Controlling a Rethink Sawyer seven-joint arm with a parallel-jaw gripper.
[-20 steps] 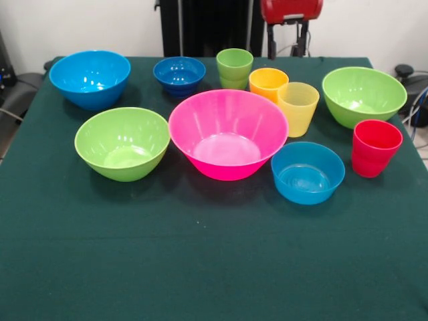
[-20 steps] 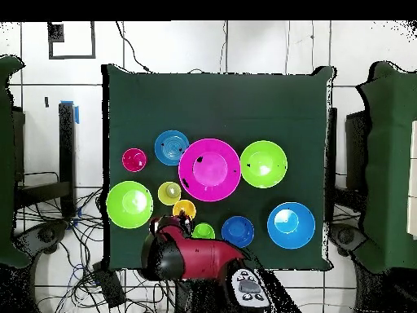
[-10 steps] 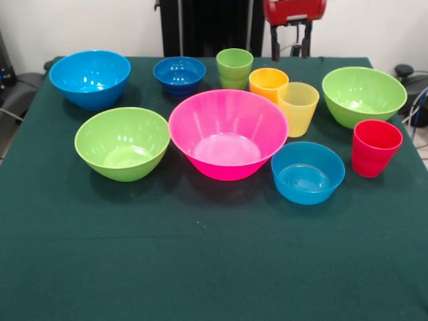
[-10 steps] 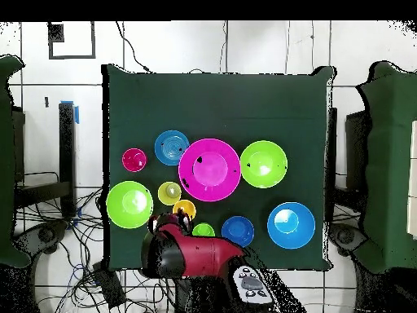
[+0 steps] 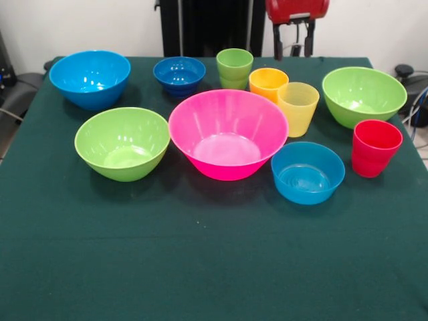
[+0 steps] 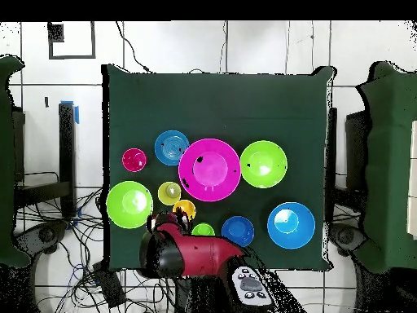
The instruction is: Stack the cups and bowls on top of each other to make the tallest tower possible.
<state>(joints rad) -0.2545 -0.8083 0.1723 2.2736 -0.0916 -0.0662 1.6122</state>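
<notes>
- Since nothing is stacked yet, start from the light blue bowl (image 5: 307, 172) at 5 o'clock of the pink bowl (image 5: 227, 132).
- Beyond, at 12, the pincer (image 5: 297, 33) hangs empty and wide open.

table (image 5: 200, 267): green cloth | on it: six bowls (image 5: 227, 134), four cups (image 5: 297, 107), all apart, none stacked

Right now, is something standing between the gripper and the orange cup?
Nothing visible does. The gripper hangs above the table's far edge, just behind the orange cup; the green cup stands off to one side.
</notes>
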